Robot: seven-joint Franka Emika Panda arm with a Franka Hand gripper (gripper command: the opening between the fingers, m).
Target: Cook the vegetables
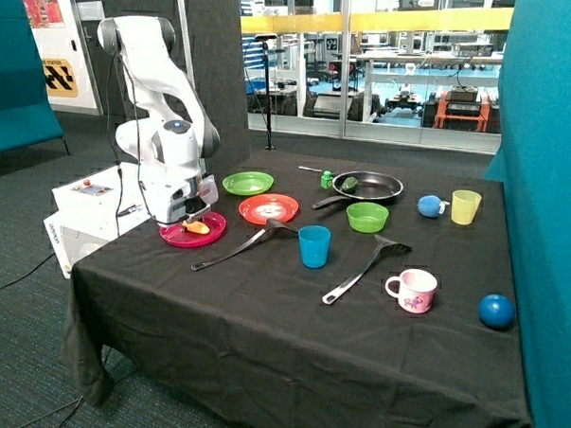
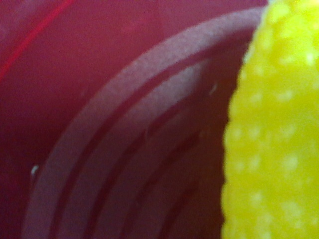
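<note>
The pale yellow vegetable (image 1: 200, 227) lies on a magenta plate (image 1: 176, 236) at the table corner nearest the robot base. My gripper (image 1: 192, 216) hangs right down over that plate, just above or at the yellow piece. In the wrist view the knobbly yellow vegetable (image 2: 274, 129) fills one side, very close, with the ridged magenta plate (image 2: 124, 124) under it. The dark green vegetable (image 1: 349, 184) rests inside the black frying pan (image 1: 381, 187) at the back of the table.
A green plate (image 1: 248, 183) and a red plate (image 1: 269, 209) lie between the magenta plate and the pan. A green bowl (image 1: 367, 217), blue cup (image 1: 313, 246), two black spatulas (image 1: 241, 248), pink mug (image 1: 413, 291), yellow cup (image 1: 465, 207) and blue balls (image 1: 496, 310) stand farther along.
</note>
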